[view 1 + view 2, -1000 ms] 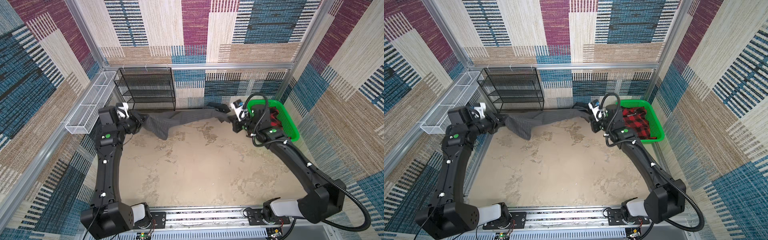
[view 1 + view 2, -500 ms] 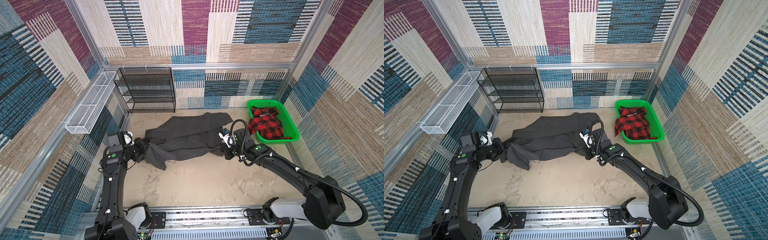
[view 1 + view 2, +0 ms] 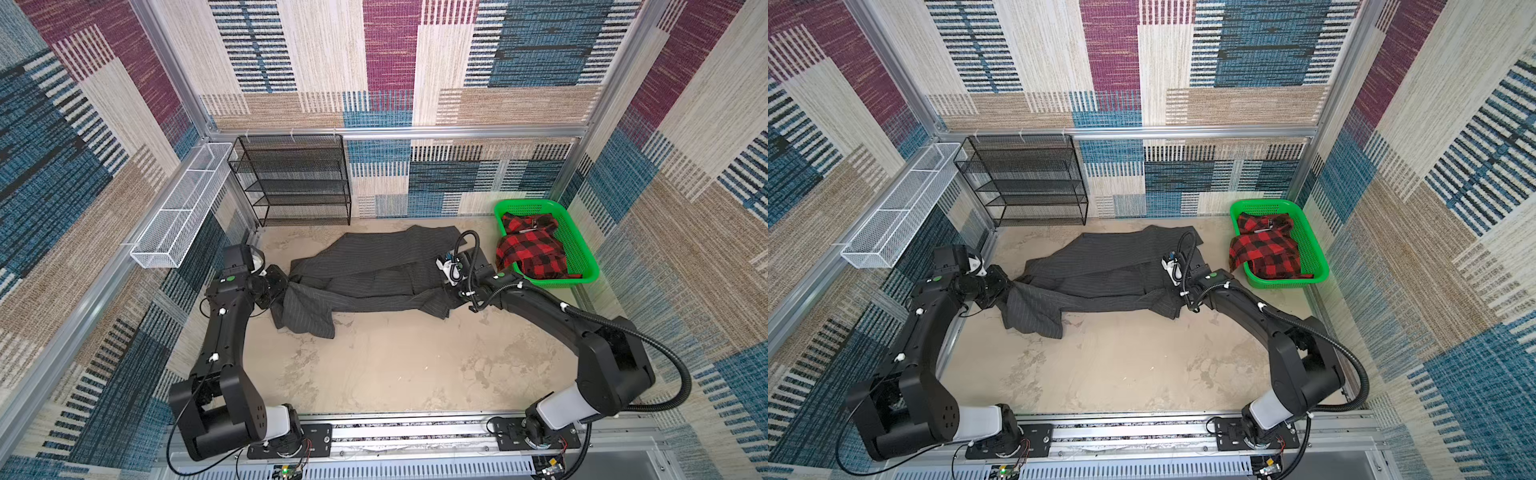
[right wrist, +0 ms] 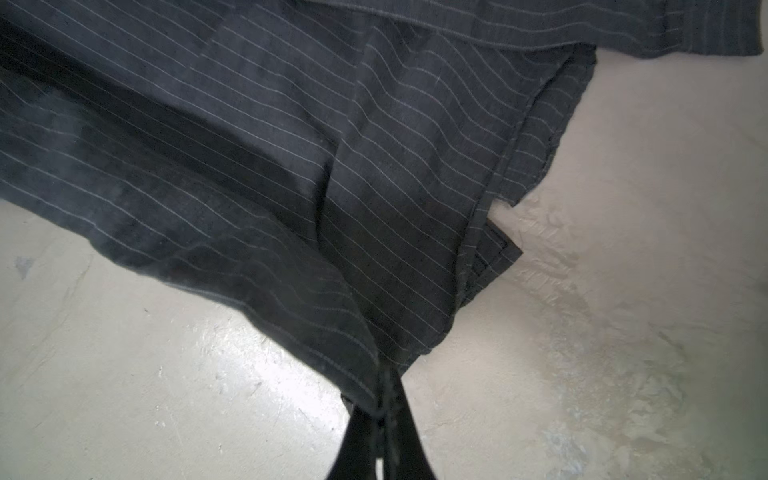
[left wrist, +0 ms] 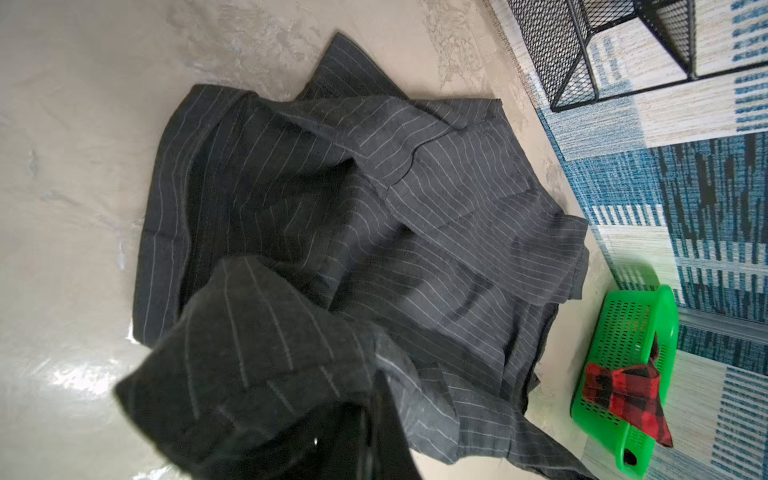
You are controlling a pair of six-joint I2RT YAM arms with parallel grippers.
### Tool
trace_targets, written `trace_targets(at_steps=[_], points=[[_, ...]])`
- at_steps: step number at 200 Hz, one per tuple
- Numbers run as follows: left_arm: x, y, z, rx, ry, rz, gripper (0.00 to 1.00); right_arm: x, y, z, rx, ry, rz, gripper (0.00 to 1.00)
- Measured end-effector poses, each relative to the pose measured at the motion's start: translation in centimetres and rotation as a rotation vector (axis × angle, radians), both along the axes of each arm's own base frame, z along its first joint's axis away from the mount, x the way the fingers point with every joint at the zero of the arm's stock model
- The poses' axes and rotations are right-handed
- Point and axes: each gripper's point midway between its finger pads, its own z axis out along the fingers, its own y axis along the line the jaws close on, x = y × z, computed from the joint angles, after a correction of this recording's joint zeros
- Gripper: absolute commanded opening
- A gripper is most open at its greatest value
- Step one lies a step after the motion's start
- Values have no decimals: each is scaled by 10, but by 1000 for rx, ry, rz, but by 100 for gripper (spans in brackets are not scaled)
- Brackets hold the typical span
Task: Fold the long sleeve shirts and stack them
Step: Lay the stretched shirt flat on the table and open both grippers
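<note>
- Lying rumpled across the far half of the table (image 3: 395, 361), the grey shirt (image 3: 374, 270) stretches crosswise between the two grippers. Pale pinstripes run along its overlapping folds.
- Its left end bunches into a loose flap that spills toward the near side, and its right end narrows to a folded corner.
- The left gripper (image 3: 284, 286) is pinching that bunched left end. In the left wrist view the cloth wraps over the jaws and hides most of them.
- The right gripper (image 3: 448, 298) is clamped on the right corner. In the right wrist view its dark jaws meet on a hem, with the folds converging there.
- The red shirt (image 3: 532, 249) sits crumpled in the green basket (image 3: 525, 203) at the far right of the table. Part of it drapes over the rim on the side facing the grey shirt.
- The basket stands just beside the right gripper, apart from the grey cloth.
- A black mesh rack (image 3: 291, 183) stands against the back wall, left of centre, behind the grey shirt.
- A white wire tray (image 3: 183, 208) hangs on the left wall, above the left gripper.
</note>
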Motion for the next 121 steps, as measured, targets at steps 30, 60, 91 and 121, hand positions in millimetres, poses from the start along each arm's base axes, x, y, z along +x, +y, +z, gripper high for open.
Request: trace_targets(at_steps=[30, 60, 91, 121], points=[[26, 9, -19, 3, 52, 0, 0, 23, 5, -17, -44, 25, 14, 0], [44, 9, -43, -11, 113, -11, 4, 38, 10, -45, -83, 85, 27, 2], [60, 14, -65, -18, 163, -11, 50, 47, 10, -70, -130, 134, 18, 16], [74, 19, -55, 1, 153, -4, 80, 46, 5, -67, -141, 140, -17, 33]])
